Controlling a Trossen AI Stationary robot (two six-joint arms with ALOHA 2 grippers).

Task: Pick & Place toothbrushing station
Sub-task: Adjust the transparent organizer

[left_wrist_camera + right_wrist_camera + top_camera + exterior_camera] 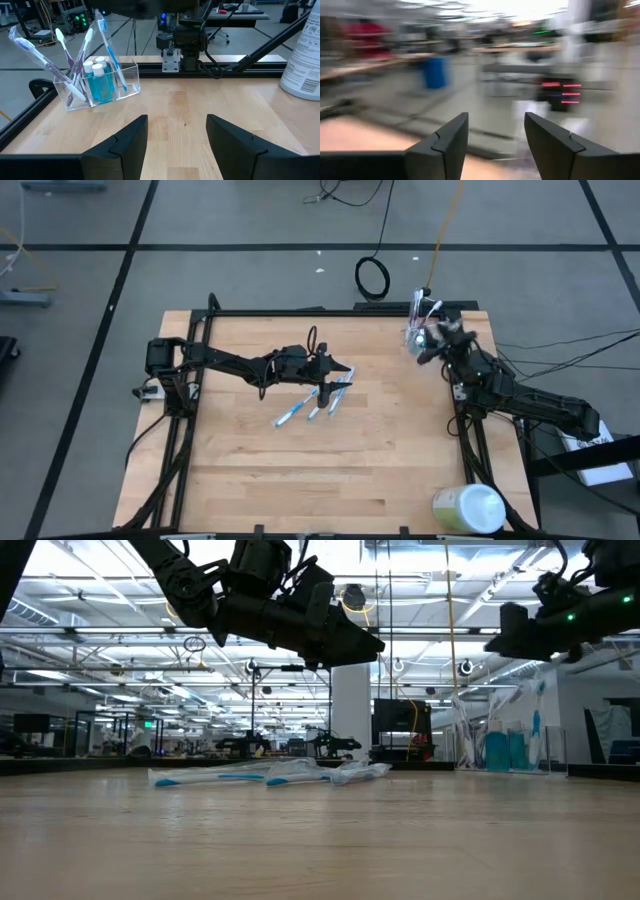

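Two arms reach over your wooden counter (250, 460). The green-and-white container (468, 508) stands at its near right corner, well apart from the clear cup (102, 85). That cup, at the far right corner, holds upright toothbrushes and white-capped teal bottles. Your right gripper (432, 343) hovers beside the cup, fingers apart, empty. Your left gripper (345, 370) hangs mid-counter, fingers apart, above several loose toothbrushes (310, 405).

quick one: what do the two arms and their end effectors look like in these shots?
Both arms are dark, near black, jointed links with black cables looped along them. The left end effector and the right end effector each carry two broad, angular matte-black fingers. Small green lights glow on the right arm in the low view.
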